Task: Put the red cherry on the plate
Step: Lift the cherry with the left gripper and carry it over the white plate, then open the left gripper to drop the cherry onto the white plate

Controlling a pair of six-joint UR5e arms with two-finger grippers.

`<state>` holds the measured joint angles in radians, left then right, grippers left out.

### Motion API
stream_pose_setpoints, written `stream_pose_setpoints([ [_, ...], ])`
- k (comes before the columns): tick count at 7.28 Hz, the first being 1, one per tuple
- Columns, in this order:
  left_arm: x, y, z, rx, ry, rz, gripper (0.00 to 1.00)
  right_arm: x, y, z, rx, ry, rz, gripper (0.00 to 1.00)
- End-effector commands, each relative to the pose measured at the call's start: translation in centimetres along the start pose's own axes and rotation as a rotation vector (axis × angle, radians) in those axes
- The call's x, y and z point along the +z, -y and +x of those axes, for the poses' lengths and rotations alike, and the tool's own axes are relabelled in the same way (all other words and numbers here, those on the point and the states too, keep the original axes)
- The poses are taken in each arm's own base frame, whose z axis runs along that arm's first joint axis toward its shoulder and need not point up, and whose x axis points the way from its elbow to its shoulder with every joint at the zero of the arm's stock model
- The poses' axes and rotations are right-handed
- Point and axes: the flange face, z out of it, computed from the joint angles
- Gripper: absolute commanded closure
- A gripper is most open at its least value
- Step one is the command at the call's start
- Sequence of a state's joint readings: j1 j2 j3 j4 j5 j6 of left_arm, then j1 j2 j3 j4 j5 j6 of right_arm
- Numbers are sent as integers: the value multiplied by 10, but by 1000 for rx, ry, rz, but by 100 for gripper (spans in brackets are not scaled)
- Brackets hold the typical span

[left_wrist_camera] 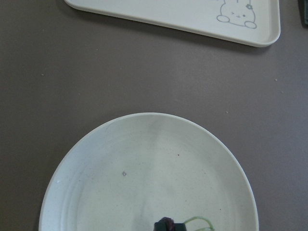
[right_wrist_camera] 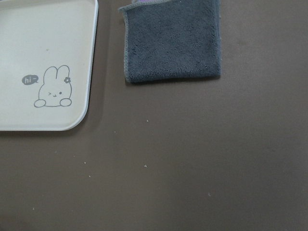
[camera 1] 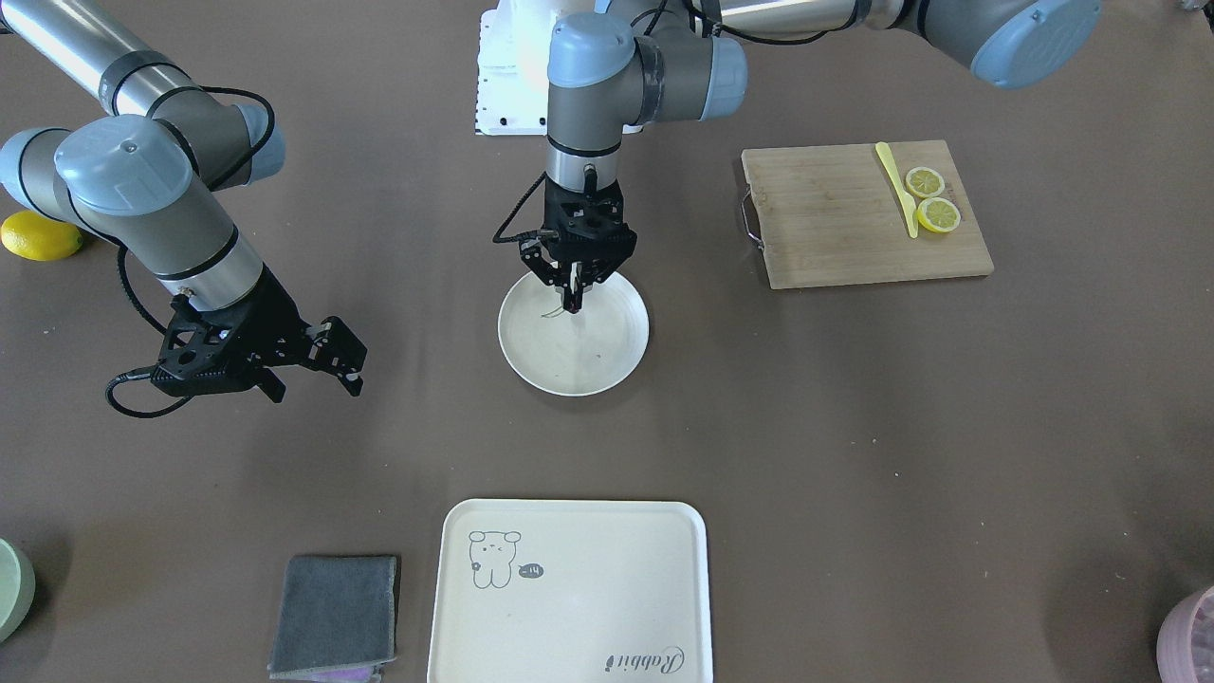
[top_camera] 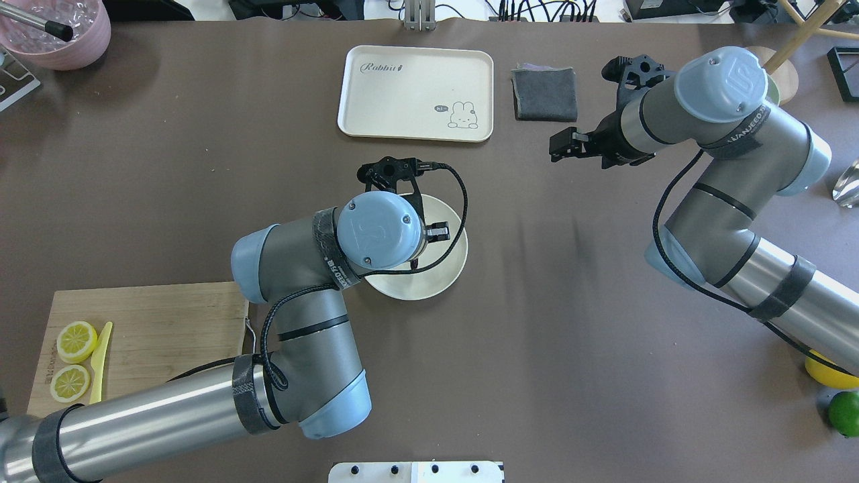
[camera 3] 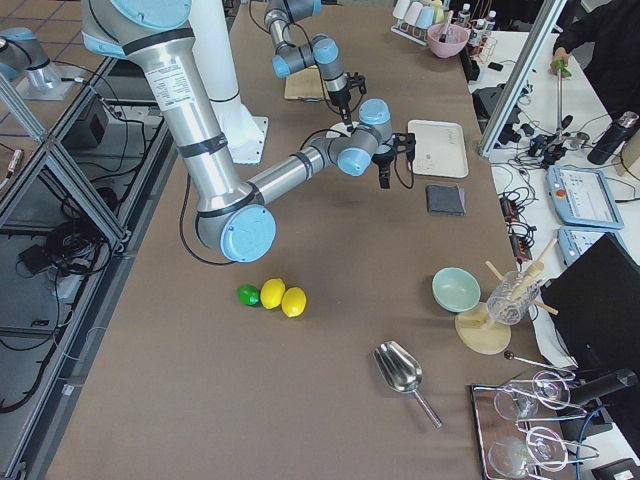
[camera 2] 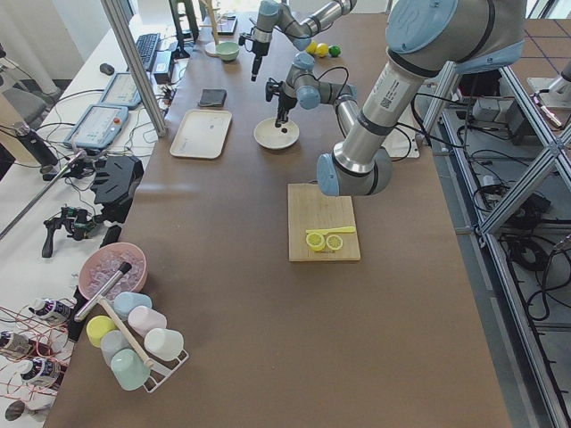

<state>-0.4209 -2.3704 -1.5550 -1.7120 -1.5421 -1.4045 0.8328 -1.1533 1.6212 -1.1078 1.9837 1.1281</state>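
The round cream plate [camera 1: 590, 359] [top_camera: 437, 276] [left_wrist_camera: 144, 173] lies mid-table. My left gripper [camera 1: 574, 296] points straight down over the plate's robot-side half, shut on the red cherry [left_wrist_camera: 165, 224]. The cherry is a small dark lump at the bottom edge of the left wrist view, with a thin green stem [camera 1: 550, 312] curling out sideways just above the plate. I cannot tell whether the cherry touches the plate. In the overhead view the left wrist hides the cherry. My right gripper [camera 1: 318, 365] [top_camera: 562, 145] hovers open and empty over bare table, well away from the plate.
A cream tray [camera 1: 569, 588] with a drawing and a folded grey cloth [camera 1: 334, 612] lie on the operators' side. A wooden cutting board [camera 1: 835, 228] carries two lemon slices [camera 1: 931, 199] and a yellow knife [camera 1: 897, 186]. A whole lemon [camera 1: 38, 235] sits behind the right arm.
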Motion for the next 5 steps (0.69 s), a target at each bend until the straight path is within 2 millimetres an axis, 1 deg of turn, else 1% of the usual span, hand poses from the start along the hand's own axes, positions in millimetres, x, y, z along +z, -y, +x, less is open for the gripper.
stream_pose_setpoints([
  [1, 7, 5, -15, 12, 30, 83, 2, -7, 8, 3, 7, 4, 9, 0],
  [2, -17, 9, -17, 49, -5, 115, 2, -10, 14, 7, 7, 0, 9, 0],
  [3, -36, 10, -42, 119, -22, 130, 2, -21, 26, 20, 27, 3, -8, 0],
  [4, -55, 37, -69, 184, -14, 165, 2, -42, 47, 61, 65, -17, -50, 0],
  [5, -58, 68, -101, 279, 31, 175, 2, -54, 54, 114, -5, -62, -59, 0],
])
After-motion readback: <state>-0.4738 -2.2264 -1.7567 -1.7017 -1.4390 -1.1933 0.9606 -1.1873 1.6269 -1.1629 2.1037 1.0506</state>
